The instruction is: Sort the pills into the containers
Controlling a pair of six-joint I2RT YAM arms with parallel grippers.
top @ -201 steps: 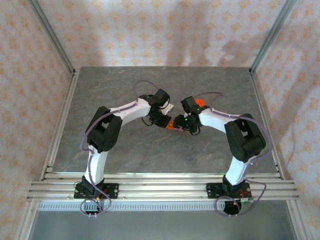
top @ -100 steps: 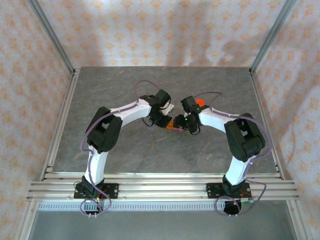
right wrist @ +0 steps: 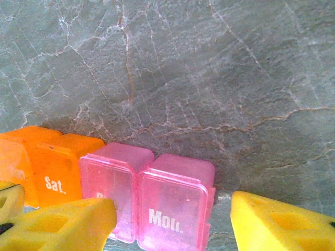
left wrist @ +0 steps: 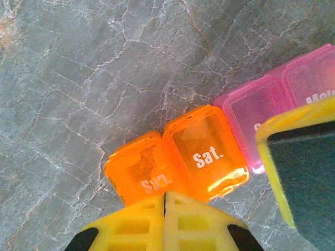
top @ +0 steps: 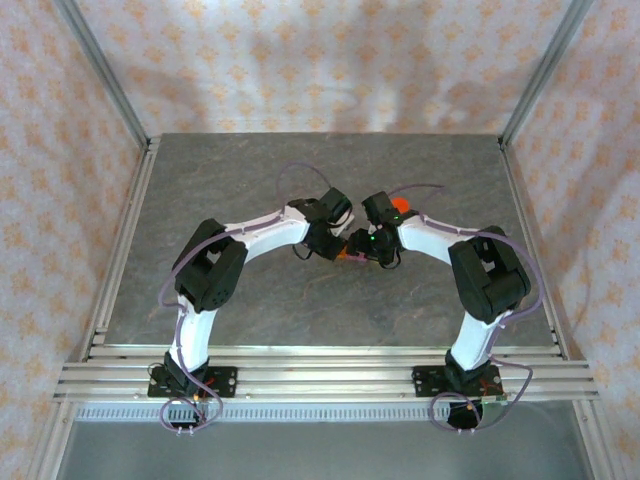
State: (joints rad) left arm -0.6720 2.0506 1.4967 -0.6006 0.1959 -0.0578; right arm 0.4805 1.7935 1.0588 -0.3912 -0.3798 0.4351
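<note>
Containers [left wrist: 204, 157] lie left-right: closed left gripper [left wrist: 165, 204] at the orange end, half-open right gripper [right wrist: 172, 206] at the pink.

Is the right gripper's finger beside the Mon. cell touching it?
Apart: right wrist view shows bare table between that finger and the Mon. cell.

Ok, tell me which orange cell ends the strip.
The Sun. cell: bare table lies past it, while the Sat. cell sits between it and the pink cells.
</note>
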